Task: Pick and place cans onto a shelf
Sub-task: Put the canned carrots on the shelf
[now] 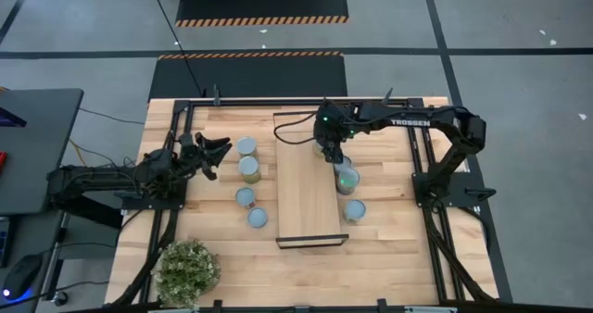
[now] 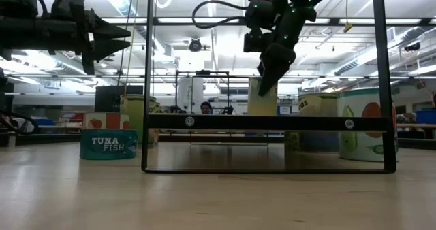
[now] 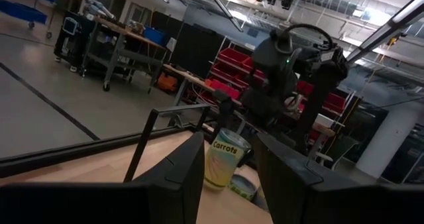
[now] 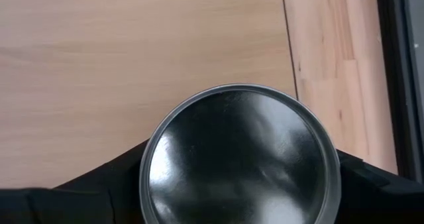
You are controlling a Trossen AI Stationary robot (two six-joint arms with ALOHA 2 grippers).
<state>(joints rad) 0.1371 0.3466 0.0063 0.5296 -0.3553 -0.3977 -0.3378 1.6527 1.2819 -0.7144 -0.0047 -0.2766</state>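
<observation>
Between the right gripper's [image 4: 238, 184] dark fingers [image 4: 106, 184]: one can [image 4: 240, 159], round silvery top facing the wrist camera, clasped on both sides. Beneath the fingers: the shelf [image 4: 132, 58], light-wood board, its long edge just beside the held can, plank tabletop [image 4: 331, 71] beyond that edge.

High view: right gripper [image 1: 332, 154] at the shelf's [image 1: 306, 188] edge, toward the end farther from the plant. Low view: held can [image 2: 262, 97] lifted above the shelf's black end frame [image 2: 269, 122], gripper [image 2: 269, 73] pointing down onto it.

Just past the right fingers, off the shelf: two cans on the tabletop [image 1: 347, 179] [image 1: 355, 210].

Left gripper [image 1: 211, 156]: raised beside the shelf's other long side, fingers [image 3: 179, 177] spread apart, nothing between them. Ahead of those fingers: four cans in a row on the tabletop [image 1: 246, 147] [image 1: 249, 169] [image 1: 245, 197] [image 1: 258, 218]; one labelled "Carrots" [image 3: 225, 161].

Near corner: bushy green plant [image 1: 187, 271].
</observation>
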